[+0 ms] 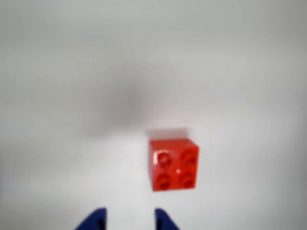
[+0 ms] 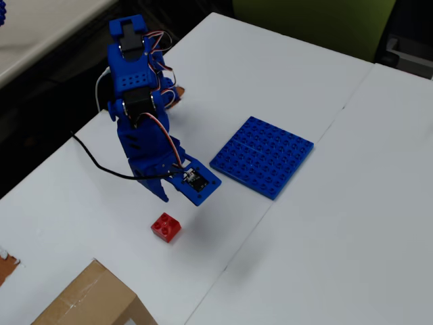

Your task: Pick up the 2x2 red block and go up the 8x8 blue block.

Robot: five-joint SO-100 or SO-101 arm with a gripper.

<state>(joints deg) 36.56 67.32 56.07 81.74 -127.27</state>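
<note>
The 2x2 red block (image 1: 173, 164) lies on the white table, studs up, ahead of and slightly right of my gripper (image 1: 129, 219) in the wrist view. Only the two blue fingertips show at the bottom edge, with a gap between them and nothing held. In the overhead view the red block (image 2: 166, 227) lies just below my gripper (image 2: 166, 195), which hangs above the table and is apart from it. The 8x8 blue block (image 2: 262, 156) lies flat to the right of the arm, apart from the red block.
A cardboard box (image 2: 88, 298) stands at the bottom left corner of the overhead view. The arm's base (image 2: 135, 81) and a black cable (image 2: 101, 166) are at the table's left edge. A seam (image 2: 284, 196) joins two white tabletops.
</note>
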